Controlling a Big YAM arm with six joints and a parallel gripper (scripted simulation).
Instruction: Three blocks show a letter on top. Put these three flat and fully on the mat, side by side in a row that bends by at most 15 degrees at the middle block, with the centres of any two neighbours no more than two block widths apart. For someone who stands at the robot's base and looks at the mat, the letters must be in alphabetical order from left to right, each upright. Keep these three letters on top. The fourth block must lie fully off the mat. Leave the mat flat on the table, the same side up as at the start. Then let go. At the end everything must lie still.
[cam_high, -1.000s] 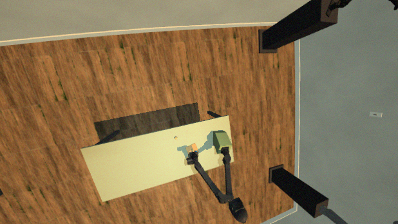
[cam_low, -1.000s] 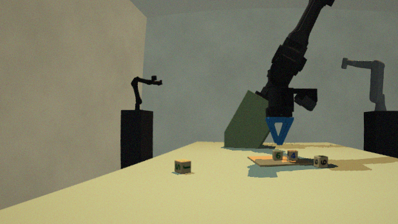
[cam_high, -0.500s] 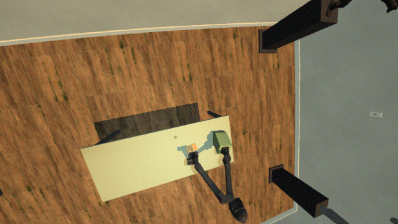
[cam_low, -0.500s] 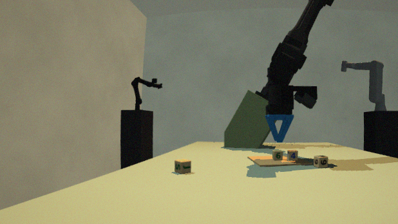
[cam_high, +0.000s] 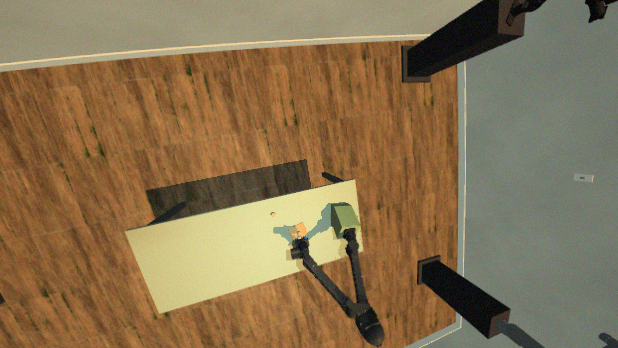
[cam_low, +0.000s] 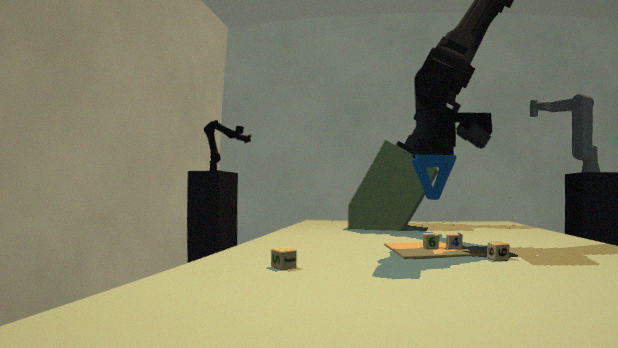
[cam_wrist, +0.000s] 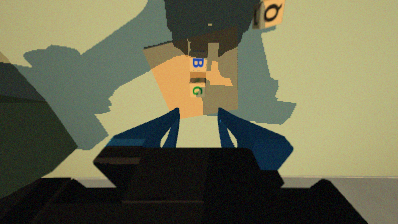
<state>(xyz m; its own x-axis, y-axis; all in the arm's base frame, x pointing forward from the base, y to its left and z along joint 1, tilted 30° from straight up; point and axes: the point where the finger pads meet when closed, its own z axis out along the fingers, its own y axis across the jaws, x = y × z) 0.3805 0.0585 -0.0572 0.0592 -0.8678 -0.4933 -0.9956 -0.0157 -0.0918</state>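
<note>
Clearly, the largest risk lies in the arm (cam_high: 327, 280) (cam_low: 440, 85), by which the desk (cam_high: 215, 255) (cam_low: 250, 310) is overhung and part of the mat (cam_high: 301, 228) (cam_low: 402, 249) (cam_wrist: 175, 85) is shaded. If it is swung low towards the last letter, the two standing blocks could be clipped by its fingers. The mat could be dragged or rucked too, if its edge were caught.

The gripper (cam_high: 303, 239) (cam_low: 433, 198) (cam_wrist: 198, 112) is held above the mat, its fingers partway apart with nothing between them. The B block (cam_low: 454, 242) (cam_wrist: 198, 63) and the G block (cam_low: 431, 242) (cam_wrist: 197, 91) are seated on the mat, a small gap left between them. The Q block (cam_low: 498, 252) (cam_wrist: 271, 13) is seen off the mat, past the B end, and has probably still to be fetched.

Its place should be beyond G, so if it were set down at the nearer B end, the order would be spoiled. Its letter is turned differently from the other two; without about a quarter turn, it would likely be left sideways. If it were pushed in too tightly, G could be nudged and the row bent; if too far out, the mat's edge could be overhung.

Least worry is given by the spare block (cam_high: 272, 214) (cam_low: 284, 259), well apart from the mat, unless it is brushed.
</note>
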